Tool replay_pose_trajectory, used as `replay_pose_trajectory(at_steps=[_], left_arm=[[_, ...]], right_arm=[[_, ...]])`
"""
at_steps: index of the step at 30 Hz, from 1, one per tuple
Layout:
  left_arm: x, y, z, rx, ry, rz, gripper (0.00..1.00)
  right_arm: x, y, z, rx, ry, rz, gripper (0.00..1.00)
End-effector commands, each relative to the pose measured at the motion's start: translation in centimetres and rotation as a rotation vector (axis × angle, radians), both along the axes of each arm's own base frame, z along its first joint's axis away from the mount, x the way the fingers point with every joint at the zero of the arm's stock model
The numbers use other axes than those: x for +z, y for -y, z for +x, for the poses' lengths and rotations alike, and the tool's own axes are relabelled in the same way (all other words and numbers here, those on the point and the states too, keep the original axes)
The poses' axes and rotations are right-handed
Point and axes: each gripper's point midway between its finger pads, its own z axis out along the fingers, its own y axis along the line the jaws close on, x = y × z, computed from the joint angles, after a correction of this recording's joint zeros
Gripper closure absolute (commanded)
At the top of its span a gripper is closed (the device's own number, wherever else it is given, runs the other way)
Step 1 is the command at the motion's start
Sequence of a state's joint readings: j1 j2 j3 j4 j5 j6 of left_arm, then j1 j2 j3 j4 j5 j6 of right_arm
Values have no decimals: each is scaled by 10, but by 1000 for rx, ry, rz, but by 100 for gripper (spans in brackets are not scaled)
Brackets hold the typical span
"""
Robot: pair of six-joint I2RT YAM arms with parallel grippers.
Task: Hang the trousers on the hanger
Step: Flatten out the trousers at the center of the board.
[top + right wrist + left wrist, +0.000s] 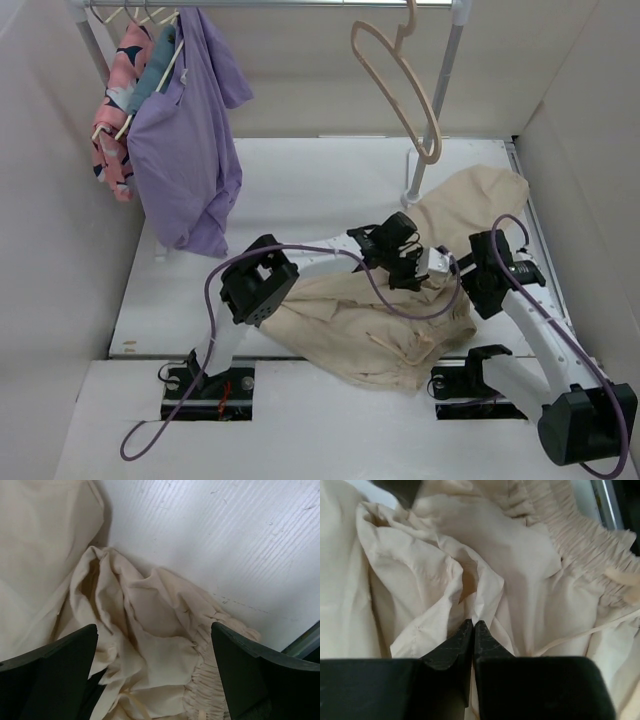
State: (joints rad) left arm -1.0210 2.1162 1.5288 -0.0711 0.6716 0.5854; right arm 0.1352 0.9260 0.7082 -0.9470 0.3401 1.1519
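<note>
The left gripper (472, 630) is clenched, its black tips meeting right at a raised fold of the wrinkled cream-beige cloth trousers (510, 565). It looks to have nipped that fold, though any cloth actually between the tips is hard to make out. Just to its right, the right gripper (155, 675) hangs released, jaws spread wide above the gathered elastic waistband (205, 690) and touching nothing that shows. The trousers lie crumpled on the white table (300, 180) near the arms, with one leg trailing to the far right beside the rack's metal post (452, 60). The thin pale beige-pink looped hanger (395, 85) hangs bare by its hook from the metal rail (300, 3) at the far side, well apart from the cloth. On the far left, a purple shirt (185, 150) and a pink patterned garment (115, 100) hang from the same rail. I judge the task barely begun, with at most a first pinch made. Lifting the cloth, carrying it to the far side and draping it over the hanger are all left.
</note>
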Motion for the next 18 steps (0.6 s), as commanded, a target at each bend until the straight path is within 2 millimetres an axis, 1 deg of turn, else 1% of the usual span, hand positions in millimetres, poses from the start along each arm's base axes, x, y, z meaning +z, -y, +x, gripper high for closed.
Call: replay_pose_trajectory(at_steps=[1,2,3,4,5,6,7,9,10,11,12,13,14,15,16,17,18], left_arm=[[74,5,13,56,15,-77,100],[84,-1,21,80,25,-77,100],[106,-12,27,107,42,-86,100],[118,-27,50,187,72,-84,100],[126,-40,60,237,78,-81,100],[143,-70,80,338,85,-80,100],[152,-86,87,371,91,-85,100],[165,-124,103,497,69,-74,100],[178,-151,99,545,75,-78,100],[186,-183,119,654,105,-79,100],[193,-203,123,719,113,-88,100],[185,-225,123,768,114,-67,100],[209,-258,126,849,169,-116,100],[212,-278,129,922,193,-123,100],[214,-293,128,971,205,-135,100],[213,-307,117,993,215,-144,100],[213,-326,120,1050,231,-138,100]], right_arm=[[-1,2,9,-30,54,13,0],[-5,1,8,-26,47,22,0],[-9,1,7,-26,44,22,0],[-12,-2,6,-20,30,33,0],[-15,-6,9,-11,41,55,0],[-19,-11,8,0,29,78,0],[-24,-11,8,0,20,77,0],[-25,-15,12,21,25,92,0],[-27,-17,14,32,17,95,0],[-29,-17,13,32,6,94,0],[-32,-17,17,43,12,90,0],[-34,-17,20,43,14,90,0],[-43,-19,19,55,-21,91,0],[-48,-20,20,66,-38,96,0],[-49,-21,24,66,-44,95,0],[-58,-21,26,85,-88,84,0],[-61,-21,26,92,-111,78,0]])
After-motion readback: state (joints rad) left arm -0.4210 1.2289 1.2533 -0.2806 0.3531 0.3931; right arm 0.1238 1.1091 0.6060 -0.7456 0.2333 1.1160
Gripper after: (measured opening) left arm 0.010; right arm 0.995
